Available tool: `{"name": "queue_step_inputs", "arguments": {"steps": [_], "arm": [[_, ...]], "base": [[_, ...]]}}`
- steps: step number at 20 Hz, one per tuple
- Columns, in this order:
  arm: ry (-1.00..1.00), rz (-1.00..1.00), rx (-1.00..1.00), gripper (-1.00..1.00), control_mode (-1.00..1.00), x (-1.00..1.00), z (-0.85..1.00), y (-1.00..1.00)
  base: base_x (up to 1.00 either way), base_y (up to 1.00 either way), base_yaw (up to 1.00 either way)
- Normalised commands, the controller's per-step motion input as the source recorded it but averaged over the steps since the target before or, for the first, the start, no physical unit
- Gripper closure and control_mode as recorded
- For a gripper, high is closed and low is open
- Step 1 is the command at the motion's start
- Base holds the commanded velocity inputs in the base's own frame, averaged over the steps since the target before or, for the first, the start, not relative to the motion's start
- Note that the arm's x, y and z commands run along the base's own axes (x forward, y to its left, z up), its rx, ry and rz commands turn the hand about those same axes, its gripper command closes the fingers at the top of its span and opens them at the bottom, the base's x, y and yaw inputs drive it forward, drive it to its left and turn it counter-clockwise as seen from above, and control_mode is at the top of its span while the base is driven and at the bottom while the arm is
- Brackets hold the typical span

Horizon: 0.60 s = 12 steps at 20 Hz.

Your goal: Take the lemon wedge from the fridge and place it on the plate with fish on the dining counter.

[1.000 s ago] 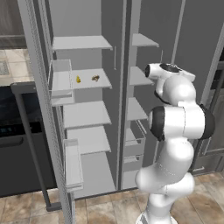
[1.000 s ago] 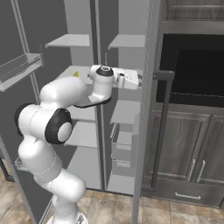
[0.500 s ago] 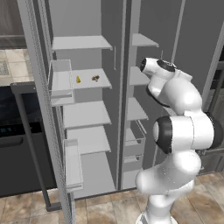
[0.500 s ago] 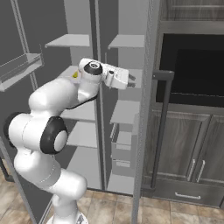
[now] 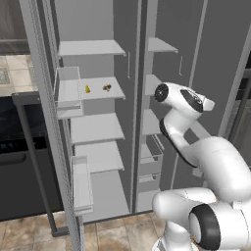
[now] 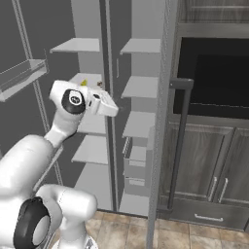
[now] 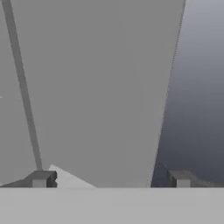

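- While your claw [image 7: 111, 179] hangs empty, tips wide apart, facing the open right fridge door, the lemon wedge [image 5: 87, 89] lies on a left-compartment shelf, leftward and deeper in.

Lemon wedge [image 5: 87, 89] on a shelf in the left compartment of the fridge [image 5: 98, 48], brown lump [image 5: 106, 87] just right of it on the same shelf, both well left of the arm.

Arm raised, bent forward; claw [image 7: 111, 179] spread wide, seemingly empty.
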Motion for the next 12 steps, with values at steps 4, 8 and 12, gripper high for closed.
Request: {"name": "queue_step_inputs", "arguments": {"steps": [4, 8, 12], "arm": [[0.14, 0.46, 0.20, -1.00, -1.00, -0.75, -0.29, 0.26], [0.25, 0.43, 0.29, -1.00, -1.00, -0.48, -0.28, 0.24], [0.39, 0.29, 0.22, -1.00, -1.00, -0.11, 0.00, 0.65]], "base": [[0.00, 0.00, 0.00], [0.00, 0.00, 0.00], [0.00, 0.00, 0.00]]}}
